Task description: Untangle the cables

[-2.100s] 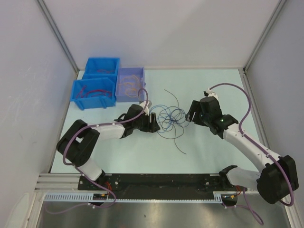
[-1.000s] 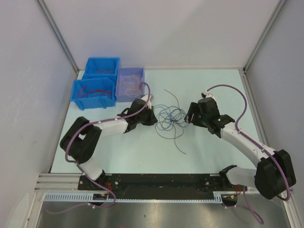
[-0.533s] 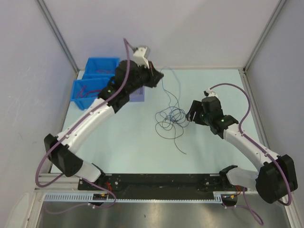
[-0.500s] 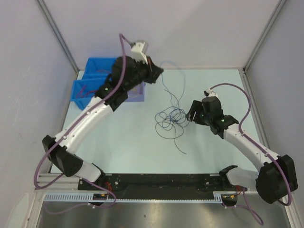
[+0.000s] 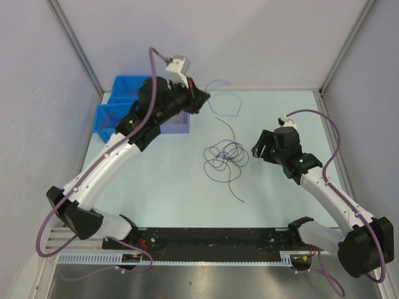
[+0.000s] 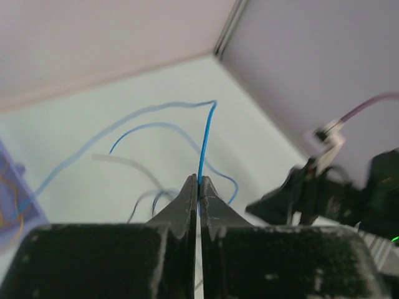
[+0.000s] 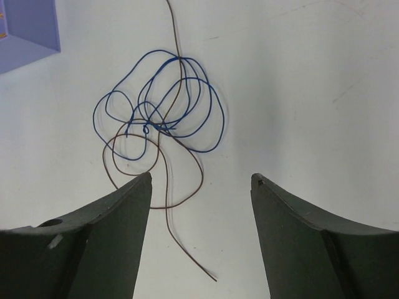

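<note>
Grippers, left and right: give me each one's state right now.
Left gripper: shut on a blue cable.
Right gripper: open, holding nothing, above the tangle of cables.

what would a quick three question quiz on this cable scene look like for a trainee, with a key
1. True or false: the left gripper is shut on a blue cable.
2. The right gripper is: A) shut on the tangle; B) open, clear of the tangle; C) inside a bin.
3. In the right wrist view, what colour is the other cable running through the tangle's blue loops?
Key: 1 true; 2 B; 3 brown.
</note>
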Controlling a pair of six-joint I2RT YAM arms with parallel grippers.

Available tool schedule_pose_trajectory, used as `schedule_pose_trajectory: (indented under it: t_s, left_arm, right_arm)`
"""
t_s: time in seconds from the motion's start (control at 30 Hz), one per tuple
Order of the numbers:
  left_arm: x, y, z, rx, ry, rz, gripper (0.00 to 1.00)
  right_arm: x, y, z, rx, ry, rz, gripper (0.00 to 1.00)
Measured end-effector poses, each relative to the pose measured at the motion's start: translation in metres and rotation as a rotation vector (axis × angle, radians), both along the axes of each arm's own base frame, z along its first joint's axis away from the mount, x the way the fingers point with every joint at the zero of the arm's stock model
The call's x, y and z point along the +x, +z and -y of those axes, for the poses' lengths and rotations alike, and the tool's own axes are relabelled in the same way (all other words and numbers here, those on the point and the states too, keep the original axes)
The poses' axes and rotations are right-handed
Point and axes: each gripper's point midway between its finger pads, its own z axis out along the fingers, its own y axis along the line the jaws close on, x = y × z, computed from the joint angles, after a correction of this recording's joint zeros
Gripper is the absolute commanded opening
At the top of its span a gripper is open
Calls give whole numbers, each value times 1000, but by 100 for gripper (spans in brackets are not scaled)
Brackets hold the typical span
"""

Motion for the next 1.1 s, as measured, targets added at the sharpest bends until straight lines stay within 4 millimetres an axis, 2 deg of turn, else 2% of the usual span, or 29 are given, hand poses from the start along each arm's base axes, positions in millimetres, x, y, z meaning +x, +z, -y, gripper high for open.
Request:
schedule_pose_trajectory:
  t_s: [0.07, 0.13, 0.17, 0.23, 0.43, 0.53, 0.6, 0.63, 0.77, 0.83, 1.0, 1.1]
  left_arm:
    - [3, -49, 0, 68, 11, -89, 0]
    - [3, -86, -2, 122, 22, -157, 0]
    - [2, -103, -5, 149, 28, -191, 0]
    - [2, -118, -9, 177, 47, -219, 0]
    - [13, -114, -23, 150, 118, -203, 0]
    - [18, -117, -28, 95, 99, -214, 0]
    - [16, -128, -26, 62, 54, -239, 0]
    - [24, -135, -36, 10, 51, -255, 1]
    - [32, -173, -54, -108, 19, -360, 0]
    - [36, -181, -57, -120, 21, -386, 0]
    - [36, -175, -51, -129, 4, -379, 3]
    - [40, -160, -49, -114, 19, -352, 0]
  right_arm:
    - [1, 0, 3, -1, -11, -1, 69]
    - [2, 0, 5, -3, -14, -1, 69]
    - [2, 0, 5, -4, -13, -1, 69]
    - [2, 0, 5, -5, -10, -1, 69]
    - [0, -4, 5, -6, -2, -8, 69]
    - [-2, -8, 6, -12, -3, -17, 69]
    - [-3, -10, 7, -14, -5, -22, 69]
    - [-3, -12, 8, -15, -6, -24, 69]
    - [-8, -16, 11, -16, -8, -31, 69]
    - [-10, -19, 12, -16, -9, -33, 69]
    - [-17, -25, 14, -11, -5, -41, 67]
    - [-20, -30, 15, -10, -3, -50, 67]
